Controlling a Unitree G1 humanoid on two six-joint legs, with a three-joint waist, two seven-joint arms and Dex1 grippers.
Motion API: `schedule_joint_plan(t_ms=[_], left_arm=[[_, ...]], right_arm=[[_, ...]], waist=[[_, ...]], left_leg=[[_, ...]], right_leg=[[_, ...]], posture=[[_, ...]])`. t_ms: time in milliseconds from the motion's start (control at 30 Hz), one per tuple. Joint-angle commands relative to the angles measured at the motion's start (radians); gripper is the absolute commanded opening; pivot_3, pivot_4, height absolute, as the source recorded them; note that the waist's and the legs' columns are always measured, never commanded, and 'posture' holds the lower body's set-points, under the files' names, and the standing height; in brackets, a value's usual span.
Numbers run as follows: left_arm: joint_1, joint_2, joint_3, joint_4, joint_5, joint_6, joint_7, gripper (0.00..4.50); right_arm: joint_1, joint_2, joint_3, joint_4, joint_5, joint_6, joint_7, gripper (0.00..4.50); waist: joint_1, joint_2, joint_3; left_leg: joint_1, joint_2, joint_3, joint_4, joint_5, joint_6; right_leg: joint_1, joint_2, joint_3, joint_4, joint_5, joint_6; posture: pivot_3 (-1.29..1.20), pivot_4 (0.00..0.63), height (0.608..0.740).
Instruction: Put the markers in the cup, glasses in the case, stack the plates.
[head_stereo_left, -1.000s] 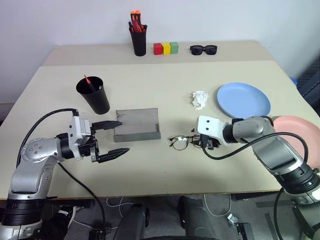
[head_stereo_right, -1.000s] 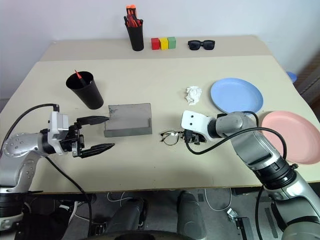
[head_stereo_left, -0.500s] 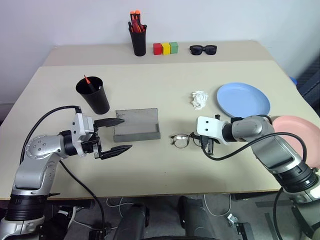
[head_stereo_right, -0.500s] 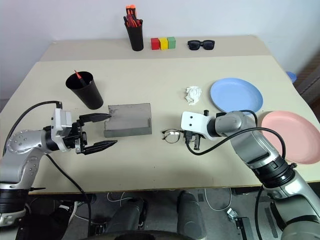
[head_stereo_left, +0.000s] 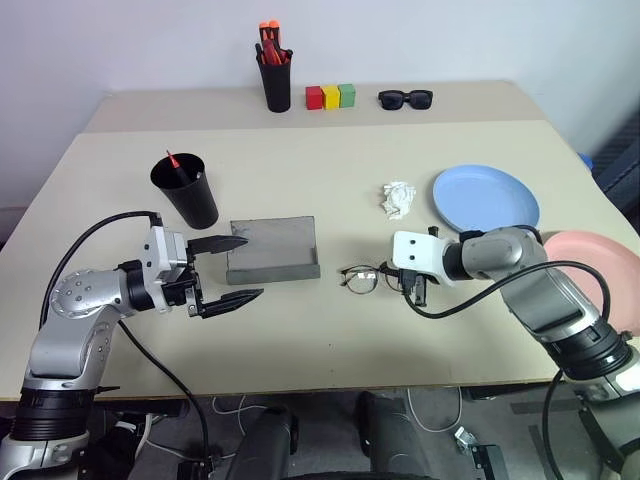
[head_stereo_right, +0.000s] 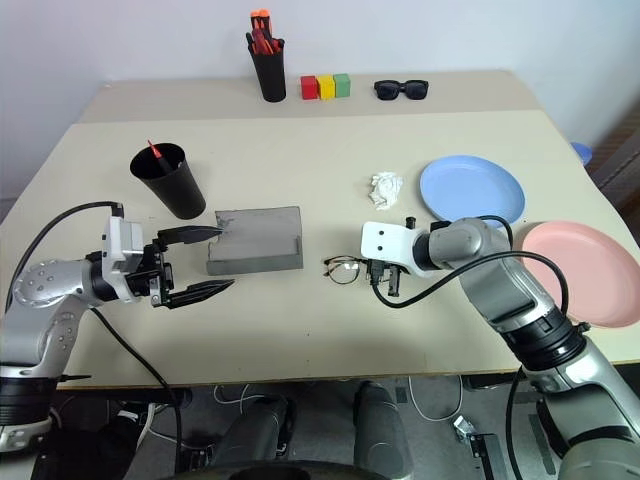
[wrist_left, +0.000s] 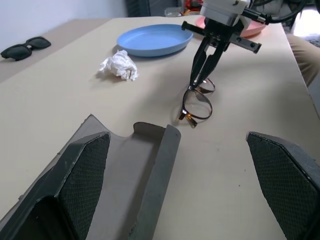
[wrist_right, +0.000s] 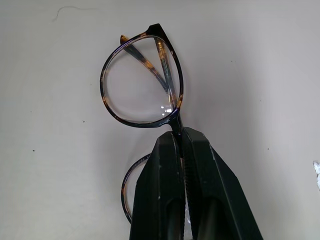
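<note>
Matt table, glossy lenses

Glasses (wrist_right: 142, 82) pinched in the right gripper (wrist_right: 181, 137): thin mottled frame, clear shiny lenses; fingers (wrist_right: 207, 190) smooth matt black; table (wrist_right: 260, 75) beneath smooth matt beige; case (wrist_left: 125, 175) dull grey

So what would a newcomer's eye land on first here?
Likely the right gripper shut on the bridge of the glasses at mid-table. Next, the left gripper open beside the open grey case, and the blue plate and pink plate lying unstacked at the right.

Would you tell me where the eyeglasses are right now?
The glasses lie on the table's near middle, just right of the open grey case, pinched at the bridge by the right gripper.
</note>
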Motion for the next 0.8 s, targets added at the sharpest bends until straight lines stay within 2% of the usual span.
schedule_joint_plan(t_ms=[33, 233, 367, 533, 800], left_arm=[[-0.008, 0.011, 0.005, -0.01, -0.014, -0.005, 0.001, 4.5], [-0.023, 0.037, 0.046, 0.015, -0.017, 0.003, 0.011, 4.5], [-0.05, 0.097, 0.105, 0.039, -0.054, 0.06, 0.028, 4.5], [0.033, 0.173, 0.187, 0.043, -0.088, 0.092, -0.022, 4.5], [0.113, 0.188, 0.254, 0.031, -0.089, 0.084, -0.003, 4.5]], right_arm=[[-0.038, 0.008, -0.065, -0.034, 0.047, 0.04, 0.014, 0.03], [-0.133, 0.086, -0.121, -0.042, 0.119, 0.121, -0.024, 0.03], [-0.216, 0.205, -0.123, 0.015, 0.117, 0.13, -0.11, 0.03], [-0.315, 0.379, -0.085, 0.092, 0.111, 0.132, -0.199, 0.03], [-0.408, 0.591, -0.031, 0.247, 0.101, 0.084, -0.284, 0.03]], waist=[[0.0, 0.0, 0.0], [-0.003, 0.0, 0.0], [-0.004, 0.0, 0.0], [-0.01, 0.001, 0.001], [-0.006, 0.001, 0.001]], left_leg=[[0.0, 0.0, 0.0, 0.0, 0.0, 0.0], [0.0, 0.0, 0.0, -0.001, 0.0, 0.0], [-0.001, 0.001, 0.0, -0.001, 0.0, 0.0], [-0.001, 0.0, 0.0, -0.003, 0.0, 0.0], [-0.003, 0.0, 0.0, -0.004, 0.001, -0.001]], right_leg=[[0.0, 0.0, 0.0, 0.0, 0.0, 0.0], [-0.001, 0.0, 0.0, 0.0, 0.0, 0.0], [-0.002, 0.001, 0.0, 0.0, 0.0, 0.0], [-0.005, 0.001, 0.001, 0.001, 0.0, 0.0], [-0.008, 0.001, 0.001, 0.002, 0.001, -0.002]], posture=[[0.0, 0.15, 0.74], [0.0, 0.15, 0.74], [0.0, 0.15, 0.74], [0.0, 0.15, 0.74], [0.0, 0.15, 0.74]])
